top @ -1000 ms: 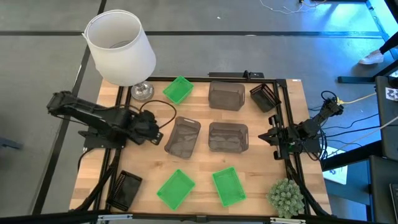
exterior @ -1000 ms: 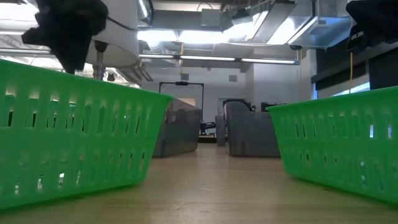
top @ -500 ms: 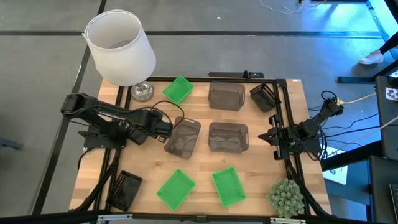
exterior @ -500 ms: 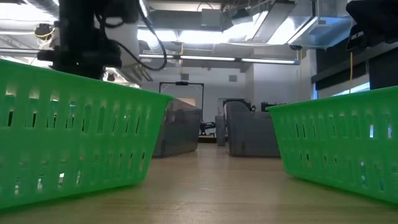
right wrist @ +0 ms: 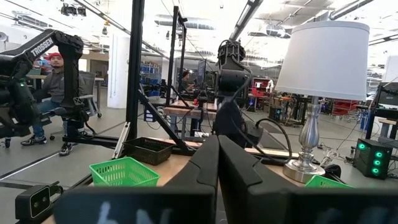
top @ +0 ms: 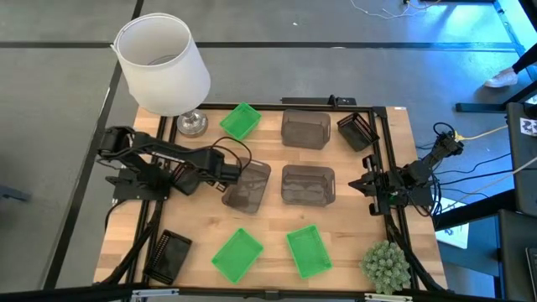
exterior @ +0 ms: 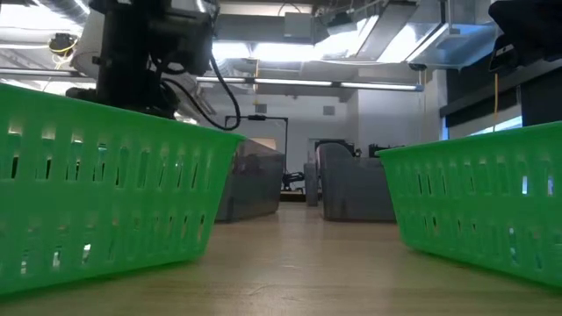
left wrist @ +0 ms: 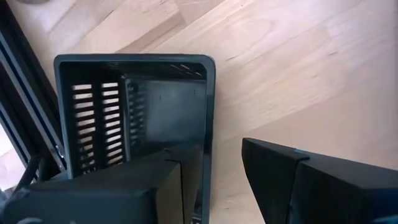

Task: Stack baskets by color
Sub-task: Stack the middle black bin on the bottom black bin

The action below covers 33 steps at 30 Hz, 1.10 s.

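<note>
Baskets, black (top: 246, 184): left gripper (top: 237, 174) jaws open, straddling one basket's rim; right gripper (top: 362, 184) closed, empty, at desk (top: 268, 231) edge.

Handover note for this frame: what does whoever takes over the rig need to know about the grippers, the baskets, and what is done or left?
Left gripper: open, over the black basket beside the left arm's base, one finger inside its wall and one outside; not closed on it.
Right gripper: shut, empty, parked at the table's right edge.
Baskets: three grey, around the middle and back; three green, one at the back and two in front; three black, one back right, one front left, one under the left arm.
Done: nothing stacked.
Left: all three colour stacks.
</note>
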Available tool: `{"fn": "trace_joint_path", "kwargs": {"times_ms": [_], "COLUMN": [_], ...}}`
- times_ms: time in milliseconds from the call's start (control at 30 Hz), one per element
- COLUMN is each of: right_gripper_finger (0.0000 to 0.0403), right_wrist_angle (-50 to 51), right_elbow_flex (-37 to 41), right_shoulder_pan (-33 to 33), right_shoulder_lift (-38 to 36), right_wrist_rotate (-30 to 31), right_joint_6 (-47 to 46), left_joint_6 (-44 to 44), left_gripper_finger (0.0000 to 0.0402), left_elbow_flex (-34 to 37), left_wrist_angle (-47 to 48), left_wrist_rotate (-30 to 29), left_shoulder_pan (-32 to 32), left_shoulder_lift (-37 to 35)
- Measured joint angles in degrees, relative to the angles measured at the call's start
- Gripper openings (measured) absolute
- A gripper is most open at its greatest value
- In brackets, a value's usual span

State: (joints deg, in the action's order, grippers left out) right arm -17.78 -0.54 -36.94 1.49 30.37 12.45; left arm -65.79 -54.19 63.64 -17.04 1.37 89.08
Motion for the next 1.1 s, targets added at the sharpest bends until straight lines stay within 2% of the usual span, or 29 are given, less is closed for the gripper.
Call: {"fn": "trace_joint_path", "kwargs": {"times_ms": [367,500,667,833,967,1100], "right_gripper_finger": [0.0007,0.0007,0.0007,0.0007,0.0007,0.0007], "right_wrist_angle": [0.0,0.0,0.0,0.0,0.0,0.0], "right_elbow_flex": [0.0,0.0,0.0,0.0,0.0,0.0], "right_shoulder_pan": [0.0,0.0,0.0,0.0,0.0,0.0], "right_shoulder_lift": [0.0,0.0,0.0,0.0,0.0,0.0], "right_wrist_rotate": [0.0,0.0,0.0,0.0,0.0,0.0], "right_joint_6": [0.0,0.0,0.0,0.0,0.0,0.0], "left_joint_6": [6.9,8.6,8.9,9.1,7.7,4.7], "left_gripper_finger": [0.0104,0.0076,0.0011,0.0003,0.0002,0.0002], "left_elbow_flex": [0.0,0.0,0.0,0.0,-1.1,-5.3], "left_wrist_angle": [0.0,0.0,0.0,0.4,4.4,11.4], "left_wrist_rotate": [-2.0,-1.8,-1.3,-1.2,-0.5,-1.5], "left_shoulder_pan": [0.0,0.0,0.0,0.1,0.2,1.0], "left_shoulder_lift": [4.9,5.5,5.5,5.4,3.2,0.5]}}
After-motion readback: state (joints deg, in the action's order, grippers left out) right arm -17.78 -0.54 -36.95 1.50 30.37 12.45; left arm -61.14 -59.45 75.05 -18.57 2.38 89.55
